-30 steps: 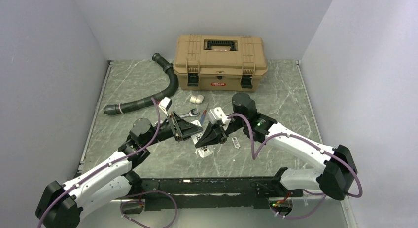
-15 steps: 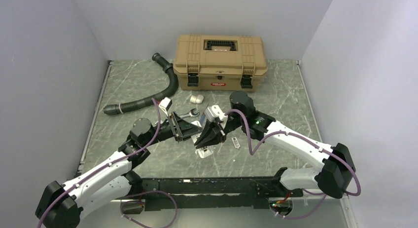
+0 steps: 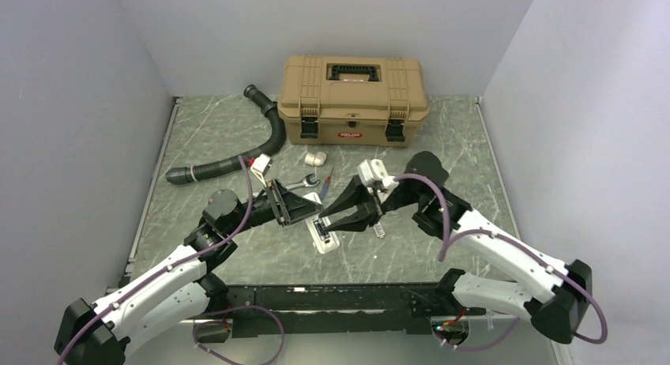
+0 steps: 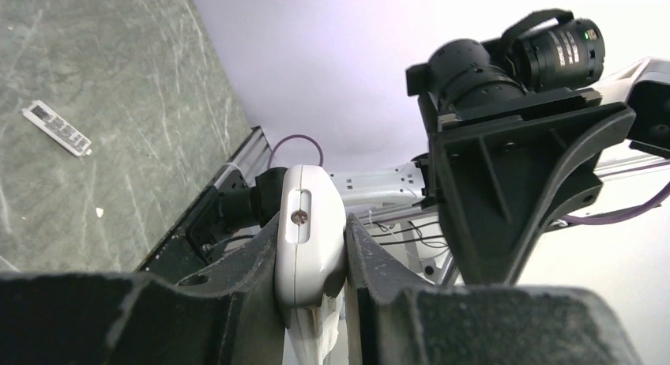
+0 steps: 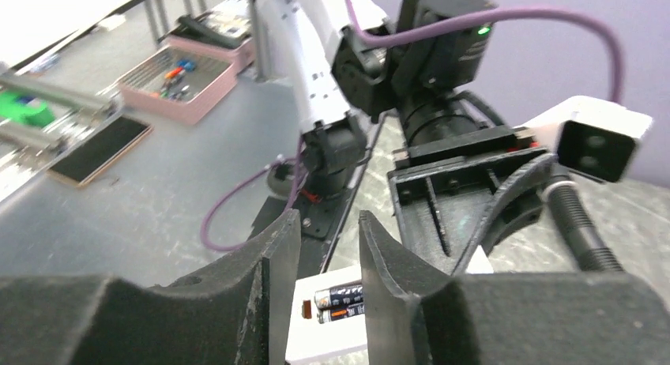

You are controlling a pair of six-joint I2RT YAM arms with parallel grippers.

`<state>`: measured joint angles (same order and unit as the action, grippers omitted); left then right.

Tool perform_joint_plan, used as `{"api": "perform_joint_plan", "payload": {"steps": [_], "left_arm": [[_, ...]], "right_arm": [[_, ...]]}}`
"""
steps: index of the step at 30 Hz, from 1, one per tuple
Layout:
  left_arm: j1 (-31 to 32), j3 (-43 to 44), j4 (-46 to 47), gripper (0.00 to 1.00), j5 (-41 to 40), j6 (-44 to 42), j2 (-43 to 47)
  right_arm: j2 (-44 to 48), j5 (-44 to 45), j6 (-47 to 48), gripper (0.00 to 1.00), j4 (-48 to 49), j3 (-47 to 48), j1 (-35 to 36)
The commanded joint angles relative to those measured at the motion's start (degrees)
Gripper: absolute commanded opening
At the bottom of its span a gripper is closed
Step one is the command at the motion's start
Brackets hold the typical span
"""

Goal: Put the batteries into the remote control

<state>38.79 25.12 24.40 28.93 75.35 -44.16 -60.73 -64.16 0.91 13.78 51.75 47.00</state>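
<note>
The white remote control (image 3: 325,240) is held up above the grey table between both arms. My left gripper (image 3: 310,216) is shut on one end of it; in the left wrist view my gripper (image 4: 310,262) clamps the remote's rounded white end (image 4: 304,246). My right gripper (image 3: 321,221) points left at the remote, jaws slightly apart and empty. In the right wrist view my gripper (image 5: 329,246) sits just above the remote (image 5: 324,337), whose open compartment holds two batteries (image 5: 341,300) side by side.
A tan toolbox (image 3: 353,100) stands at the back, a black hose (image 3: 237,156) at its left. A wrench (image 3: 302,182), a stubby white cylinder piece (image 3: 316,157) and a thin blue tool (image 3: 325,183) lie behind the grippers. A small white strip (image 3: 378,229) lies right of the remote.
My right arm has risen and its gripper has turned a little, pointing left at the remote. The left gripper has kept its hold and shifted slightly.
</note>
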Motion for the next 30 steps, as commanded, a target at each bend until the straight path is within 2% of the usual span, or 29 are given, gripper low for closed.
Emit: {"api": "perform_joint_plan", "payload": {"steps": [1,6,9,13,18,30], "left_arm": [[0.21,0.96,0.44,0.00,-1.77,-5.60,1.48],[0.20,3.55,-4.90,0.00,-2.91,-12.42,3.04],[0.16,5.22,-8.15,0.00,-4.06,-16.74,4.86],[0.15,7.26,-10.21,0.00,-4.72,-20.00,6.05],[0.22,8.43,-10.54,0.00,-4.80,-21.21,6.28],[0.23,9.01,-9.37,0.00,-4.21,-21.12,5.71]], "right_arm": [[5.64,12.15,-6.65,0.37,5.14,-2.88,-0.22],[10.80,24.97,-11.68,0.49,2.12,-5.79,-0.16],[11.73,28.39,-14.17,0.55,-0.53,-6.67,-0.11],[9.36,25.45,-19.47,0.65,-2.50,-6.62,-0.14],[6.51,16.49,-22.81,0.67,0.50,-8.02,-0.16],[3.49,18.54,-25.36,0.76,0.02,-8.27,-0.14]]}}
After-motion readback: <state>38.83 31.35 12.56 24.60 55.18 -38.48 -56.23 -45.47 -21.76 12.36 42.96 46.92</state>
